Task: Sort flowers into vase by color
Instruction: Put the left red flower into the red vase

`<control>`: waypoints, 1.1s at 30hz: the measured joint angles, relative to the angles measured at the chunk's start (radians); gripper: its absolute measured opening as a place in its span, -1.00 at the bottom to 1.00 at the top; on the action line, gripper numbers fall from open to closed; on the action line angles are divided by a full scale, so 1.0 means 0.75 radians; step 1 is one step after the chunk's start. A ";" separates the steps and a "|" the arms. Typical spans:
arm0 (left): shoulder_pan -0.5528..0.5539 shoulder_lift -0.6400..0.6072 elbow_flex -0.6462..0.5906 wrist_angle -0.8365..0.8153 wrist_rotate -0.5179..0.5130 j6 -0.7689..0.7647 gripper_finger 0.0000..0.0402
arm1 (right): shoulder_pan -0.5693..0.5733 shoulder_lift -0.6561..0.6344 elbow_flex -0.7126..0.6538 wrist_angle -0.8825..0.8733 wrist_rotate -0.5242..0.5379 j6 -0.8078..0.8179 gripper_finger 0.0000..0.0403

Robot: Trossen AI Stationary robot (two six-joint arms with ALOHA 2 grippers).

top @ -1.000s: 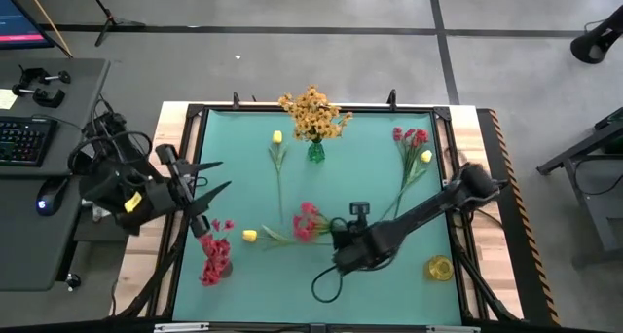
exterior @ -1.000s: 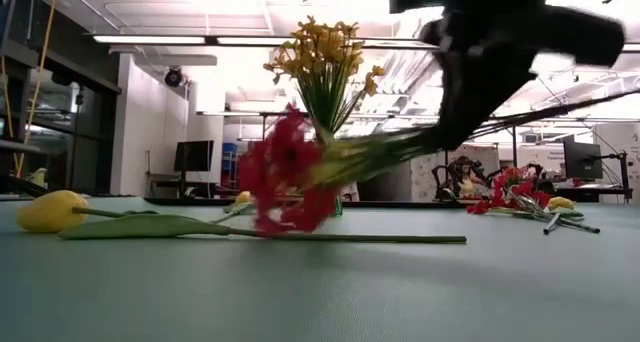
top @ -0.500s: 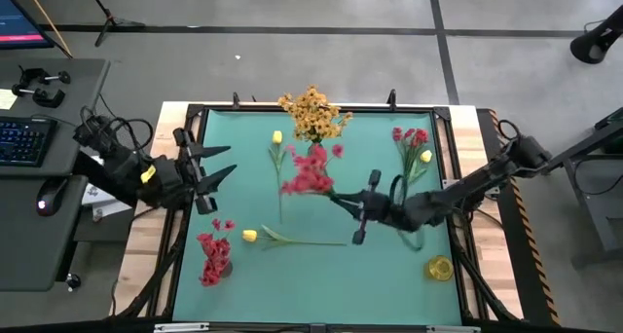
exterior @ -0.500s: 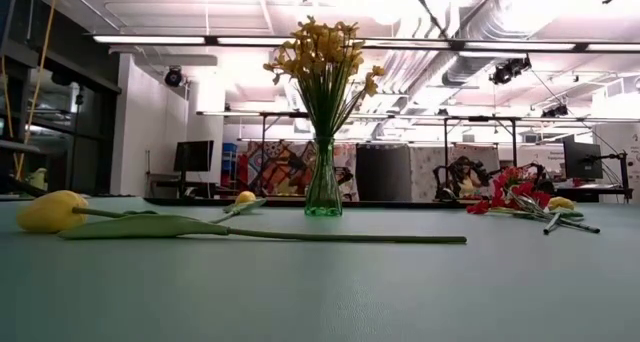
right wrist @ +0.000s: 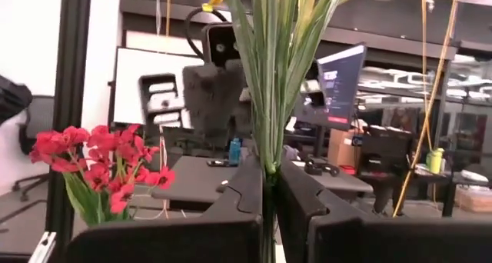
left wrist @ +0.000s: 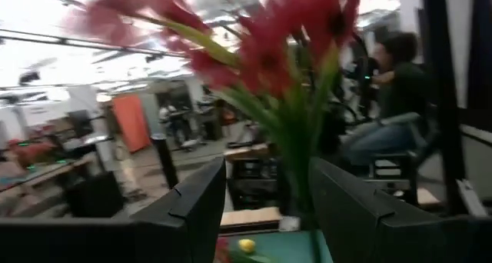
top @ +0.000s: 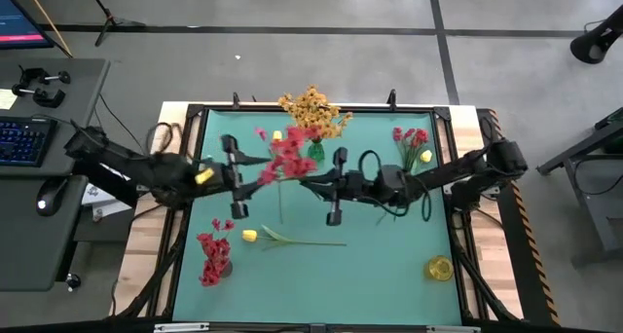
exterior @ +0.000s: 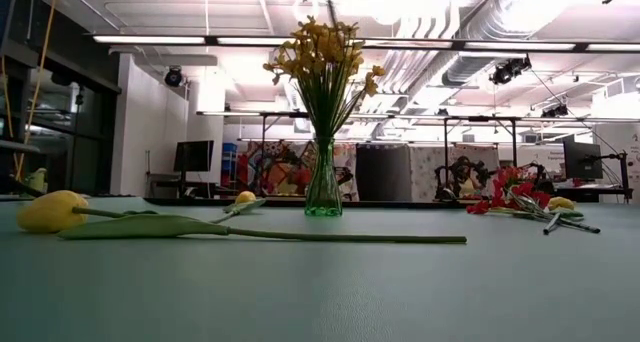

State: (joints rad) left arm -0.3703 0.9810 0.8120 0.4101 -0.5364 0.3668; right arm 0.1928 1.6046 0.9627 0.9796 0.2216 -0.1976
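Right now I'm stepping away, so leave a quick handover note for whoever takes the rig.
Right gripper: shut on the stems of the red bunch, lifted over mid-table for a handoff.
Left gripper: open, fingers either side of the same bunch, not yet closed.
Done: orange spray sits in the green vase at the far edge; some red flowers are in the red vase near the left front.
Left: one yellow tulip lies at mid-front, another beside the green vase, and a red and yellow bunch lies far right. The yellow vase at right front holds nothing.
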 joint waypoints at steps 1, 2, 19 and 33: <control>0.008 0.020 0.000 0.001 0.033 -0.021 -0.13 | -0.004 0.019 0.032 -0.016 -0.019 -0.011 -1.00; 0.011 0.042 0.000 0.009 0.063 -0.033 -0.13 | -0.005 0.034 0.060 -0.036 -0.036 -0.019 -1.00; -0.023 0.132 0.001 0.090 0.288 -0.155 0.11 | -0.003 0.066 0.208 -0.266 -0.223 -0.061 -1.00; 0.010 0.187 0.001 0.141 0.398 -0.174 0.16 | -0.027 0.134 0.208 -0.142 -0.347 -0.026 -1.00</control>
State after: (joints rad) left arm -0.3627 1.1211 0.8124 0.5160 -0.2383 0.2363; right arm 0.1724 1.7054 1.1187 0.8734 -0.0387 -0.2174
